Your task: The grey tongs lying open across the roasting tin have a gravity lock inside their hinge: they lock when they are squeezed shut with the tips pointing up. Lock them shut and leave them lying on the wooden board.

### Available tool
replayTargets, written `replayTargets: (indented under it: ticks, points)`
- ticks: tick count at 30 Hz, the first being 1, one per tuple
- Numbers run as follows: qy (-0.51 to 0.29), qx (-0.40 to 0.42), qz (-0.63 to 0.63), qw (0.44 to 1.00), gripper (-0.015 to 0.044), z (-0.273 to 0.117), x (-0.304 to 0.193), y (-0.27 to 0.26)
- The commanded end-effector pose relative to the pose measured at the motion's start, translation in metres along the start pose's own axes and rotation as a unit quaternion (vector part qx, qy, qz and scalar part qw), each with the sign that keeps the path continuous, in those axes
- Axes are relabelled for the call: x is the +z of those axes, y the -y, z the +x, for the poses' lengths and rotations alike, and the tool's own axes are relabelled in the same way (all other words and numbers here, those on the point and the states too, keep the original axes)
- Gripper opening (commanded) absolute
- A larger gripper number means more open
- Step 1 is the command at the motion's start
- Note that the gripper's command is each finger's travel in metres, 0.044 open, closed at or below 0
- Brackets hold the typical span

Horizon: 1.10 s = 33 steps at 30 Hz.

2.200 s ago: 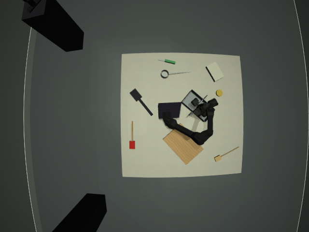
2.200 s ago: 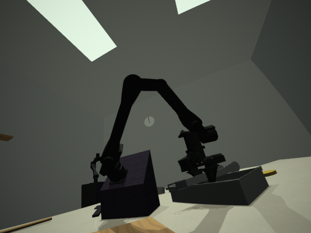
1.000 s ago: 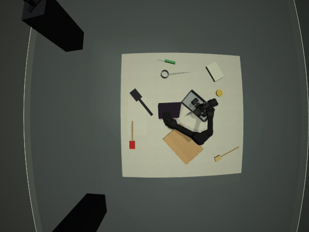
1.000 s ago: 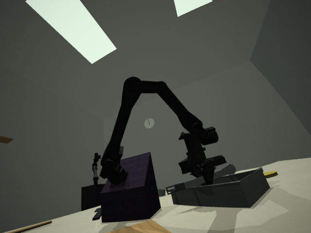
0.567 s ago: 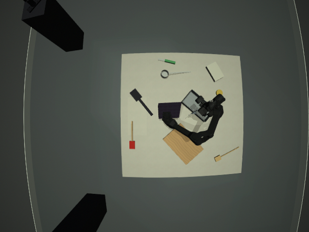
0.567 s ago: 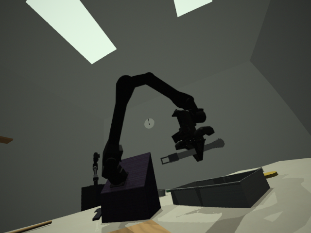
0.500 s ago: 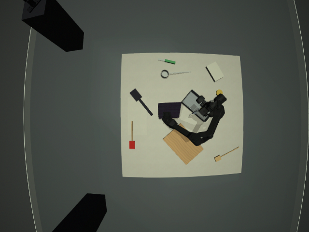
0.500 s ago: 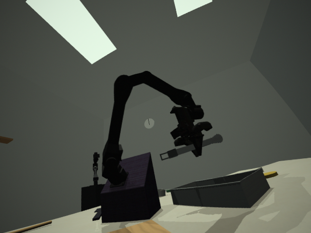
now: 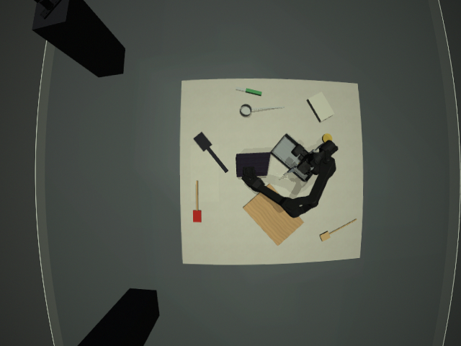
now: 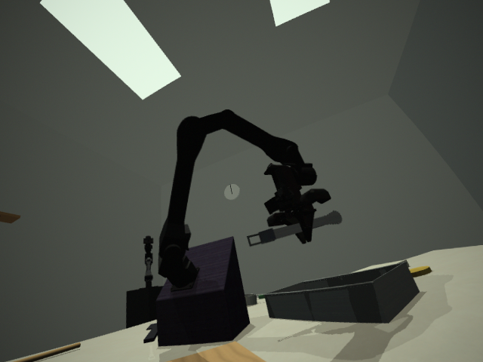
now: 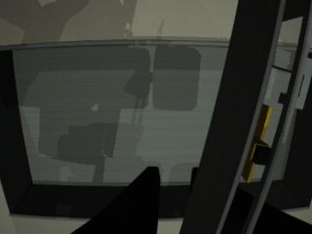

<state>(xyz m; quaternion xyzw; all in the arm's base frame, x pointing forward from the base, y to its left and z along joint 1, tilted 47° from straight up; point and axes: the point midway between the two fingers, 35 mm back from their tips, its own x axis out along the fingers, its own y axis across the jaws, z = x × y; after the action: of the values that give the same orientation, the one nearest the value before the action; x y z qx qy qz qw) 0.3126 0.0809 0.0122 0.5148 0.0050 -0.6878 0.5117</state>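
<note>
The grey tongs (image 10: 286,230) (image 11: 234,97) hang in my gripper (image 10: 306,241) (image 11: 174,177), clear above the roasting tin (image 9: 286,148) (image 10: 331,305) (image 11: 209,83). The gripper is shut on the tongs near their middle. The two arms stand close together in the wrist view, with a yellow piece between them. In the exterior view the scalloped end shows at the upper right and the open loop end at the lower left, tilted only a little. Whether the lock is engaged cannot be told. The wooden board (image 9: 273,219) (image 10: 222,354) lies on the table, partly under the arm.
A dark purple block (image 9: 256,160) (image 10: 195,323) carries the arm's base beside the tin. A yellow disc (image 9: 327,138) (image 10: 421,270) and a pale box (image 9: 320,107) lie beyond the tin. A wooden mallet (image 9: 325,236) lies to the right of the board.
</note>
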Motion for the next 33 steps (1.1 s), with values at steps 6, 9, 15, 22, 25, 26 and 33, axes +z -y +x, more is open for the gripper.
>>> replayTargets:
  ticks: [6, 9, 15, 22, 25, 26, 33]
  points:
    - [0.000, 0.001, -0.137, 0.991, -0.0150, -0.002, 0.006, -0.008]
    - [0.000, 0.001, -0.185, 0.983, -0.0150, -0.002, 0.008, -0.011]
    - [0.000, 0.001, -0.280, 0.960, -0.0150, -0.003, 0.012, -0.016]
    - [0.000, 0.001, -0.388, 0.922, -0.0150, -0.004, 0.017, -0.022]
    - [0.000, 0.001, -0.433, 0.902, -0.0150, -0.004, 0.019, -0.025]
    - [0.001, 0.001, -0.447, 0.894, -0.0150, -0.004, 0.020, -0.026]
    - [0.001, 0.001, -0.546, 0.838, -0.0150, -0.004, 0.025, -0.032]
